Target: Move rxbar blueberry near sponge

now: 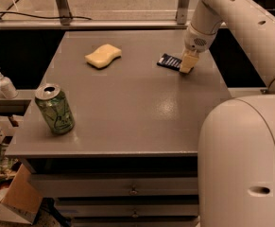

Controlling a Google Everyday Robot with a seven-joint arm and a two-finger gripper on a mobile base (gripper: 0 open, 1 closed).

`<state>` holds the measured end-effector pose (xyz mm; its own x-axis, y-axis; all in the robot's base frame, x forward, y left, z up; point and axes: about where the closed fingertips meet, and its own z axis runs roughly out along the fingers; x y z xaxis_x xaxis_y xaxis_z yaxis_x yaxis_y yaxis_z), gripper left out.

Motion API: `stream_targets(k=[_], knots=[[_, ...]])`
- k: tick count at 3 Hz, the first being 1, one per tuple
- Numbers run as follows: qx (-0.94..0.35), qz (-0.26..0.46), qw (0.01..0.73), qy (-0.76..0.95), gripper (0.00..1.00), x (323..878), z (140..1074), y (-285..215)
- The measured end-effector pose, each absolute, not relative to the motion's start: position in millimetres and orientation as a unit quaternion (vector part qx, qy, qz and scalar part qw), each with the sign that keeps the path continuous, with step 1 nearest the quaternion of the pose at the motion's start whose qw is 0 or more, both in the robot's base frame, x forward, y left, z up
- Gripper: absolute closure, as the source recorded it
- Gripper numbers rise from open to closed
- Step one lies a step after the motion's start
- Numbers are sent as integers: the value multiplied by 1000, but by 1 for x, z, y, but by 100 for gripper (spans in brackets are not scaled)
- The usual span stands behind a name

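The rxbar blueberry (pixel 168 61) is a dark navy bar with white lettering, lying flat at the table's back right. My gripper (pixel 187 64) points down at the bar's right end, its yellowish fingers touching or just over that end and hiding part of it. The sponge (pixel 103 56) is a pale yellow wavy pad lying at the back middle-left of the table, well to the left of the bar.
A green soda can (pixel 55 109) stands near the table's (pixel 137 108) front left corner. A soap dispenser (pixel 3 83) stands on a ledge to the left. My white arm and base (pixel 243 164) fill the right side. Boxes lie on the floor at lower left.
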<state>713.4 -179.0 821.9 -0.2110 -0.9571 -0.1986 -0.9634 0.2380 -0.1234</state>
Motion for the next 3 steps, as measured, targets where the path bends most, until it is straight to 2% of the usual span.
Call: stream_targets(k=[2,3], knots=[[-616,19,127,777,100,711,829,-178],[-621,33,154,768,100,709,851,-166]])
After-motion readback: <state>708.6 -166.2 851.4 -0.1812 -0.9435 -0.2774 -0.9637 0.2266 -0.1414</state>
